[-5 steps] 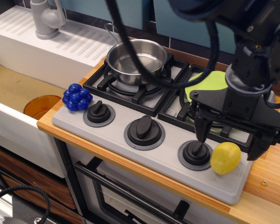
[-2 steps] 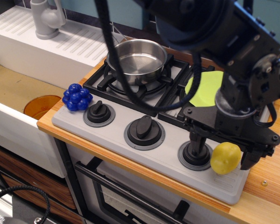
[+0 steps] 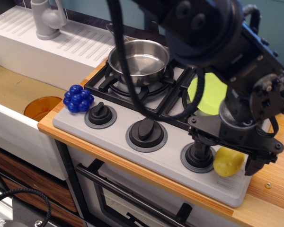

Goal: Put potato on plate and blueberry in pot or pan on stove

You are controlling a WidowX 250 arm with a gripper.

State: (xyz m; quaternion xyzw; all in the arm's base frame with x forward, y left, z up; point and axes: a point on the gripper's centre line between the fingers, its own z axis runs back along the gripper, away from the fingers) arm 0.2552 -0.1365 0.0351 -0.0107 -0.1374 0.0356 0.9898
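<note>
The yellow-tan potato [image 3: 227,162] lies at the front right of the grey stove [image 3: 146,156], beside the right knob. My gripper [image 3: 226,157] is lowered over it, open, with one finger [image 3: 200,144] on its left and the other [image 3: 253,163] on its right. The lime-green plate [image 3: 206,92] lies on the right burner, partly hidden by my arm. The blue blueberry [image 3: 77,98] sits at the stove's left edge by the left knob. The steel pot [image 3: 138,60] stands on the back left burner.
An orange round dish [image 3: 41,108] lies in the sink at the left. A white drainer with a grey tap [image 3: 46,19] is at the back left. Wooden counter [image 3: 274,189] runs along the stove's right side. A black cable [image 3: 120,56] crosses over the pot.
My gripper has moved down over the potato, and its fingers now straddle it. The potato, blueberry and pot have not moved.
</note>
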